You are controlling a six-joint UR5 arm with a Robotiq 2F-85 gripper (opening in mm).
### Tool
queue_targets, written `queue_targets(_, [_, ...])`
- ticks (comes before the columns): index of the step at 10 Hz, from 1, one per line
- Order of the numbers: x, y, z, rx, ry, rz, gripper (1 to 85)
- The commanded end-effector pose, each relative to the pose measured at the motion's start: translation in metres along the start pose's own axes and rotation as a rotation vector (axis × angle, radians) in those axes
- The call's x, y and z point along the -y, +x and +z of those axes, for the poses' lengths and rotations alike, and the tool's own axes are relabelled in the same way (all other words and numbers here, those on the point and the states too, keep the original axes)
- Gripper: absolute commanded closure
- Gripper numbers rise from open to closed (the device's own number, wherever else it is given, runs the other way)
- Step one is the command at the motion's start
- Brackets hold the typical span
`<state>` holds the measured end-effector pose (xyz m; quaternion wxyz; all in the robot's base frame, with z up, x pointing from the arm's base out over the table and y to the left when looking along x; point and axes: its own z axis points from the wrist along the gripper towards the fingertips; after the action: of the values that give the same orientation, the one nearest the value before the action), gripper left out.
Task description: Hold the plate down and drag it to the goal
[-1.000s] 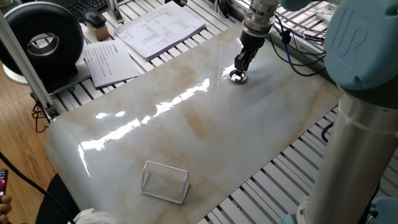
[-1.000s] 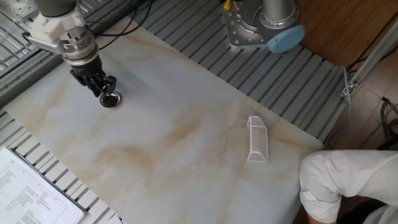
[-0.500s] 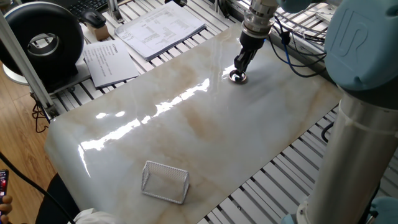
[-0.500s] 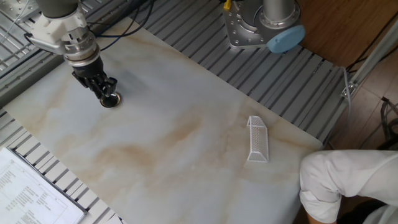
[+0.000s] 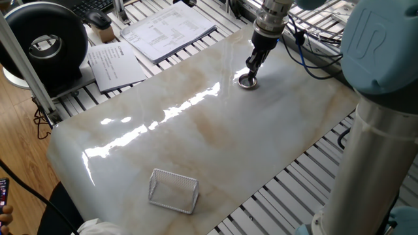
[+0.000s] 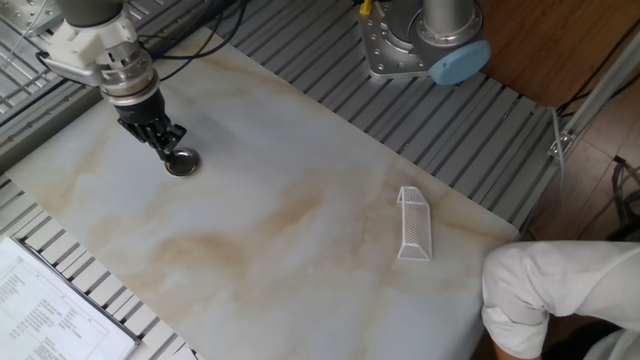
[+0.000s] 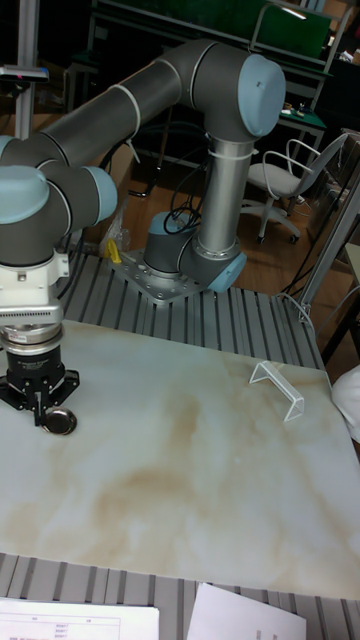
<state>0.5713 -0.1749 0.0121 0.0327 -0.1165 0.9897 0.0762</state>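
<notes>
Glossy marble slab (image 5: 196,124), hand (image 6: 172,150) on round silver plate (image 6: 182,162), wire-mesh goal (image 5: 173,190)

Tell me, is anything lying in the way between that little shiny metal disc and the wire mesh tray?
Nothing visible is. The small round silver metal plate sits under the gripper at one end of the marble-patterned tabletop; only bare surface lies between it and the silvery wire mesh tray near the opposite end.

Grey UR5 arm (image 7: 130,95), light-blue joint caps, black gripper (image 7: 42,405).
</notes>
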Motion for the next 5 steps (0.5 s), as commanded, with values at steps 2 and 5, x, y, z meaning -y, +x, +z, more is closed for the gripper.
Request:
queue_targets(2, [-0.010,-0.003,-0.006,0.013,-0.028,0.011,84.3])
queue_targets(5, [-0.029,-0.003,-0.003,0.022,-0.037,0.032,84.3])
